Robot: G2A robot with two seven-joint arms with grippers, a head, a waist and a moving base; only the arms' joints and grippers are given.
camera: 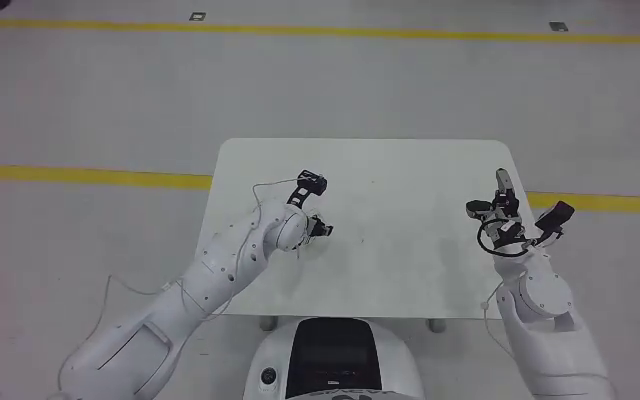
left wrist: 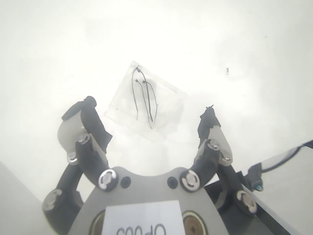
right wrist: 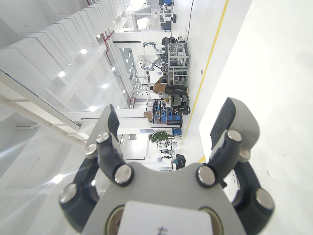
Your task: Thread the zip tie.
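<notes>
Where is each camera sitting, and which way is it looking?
Top view: above the arms, facing down at the white table; both arms show.
Left wrist view: on the left wrist, facing down at a clear bag of zip ties; open left gripper shows.
Right wrist view: on the right wrist, facing along the table's edge into the room; open right gripper shows.
Shared: all see the table.

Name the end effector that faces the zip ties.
The left end effector: open, pointing down at the zip ties in their clear packet. The right end effector, also open, faces out across the room.
</notes>
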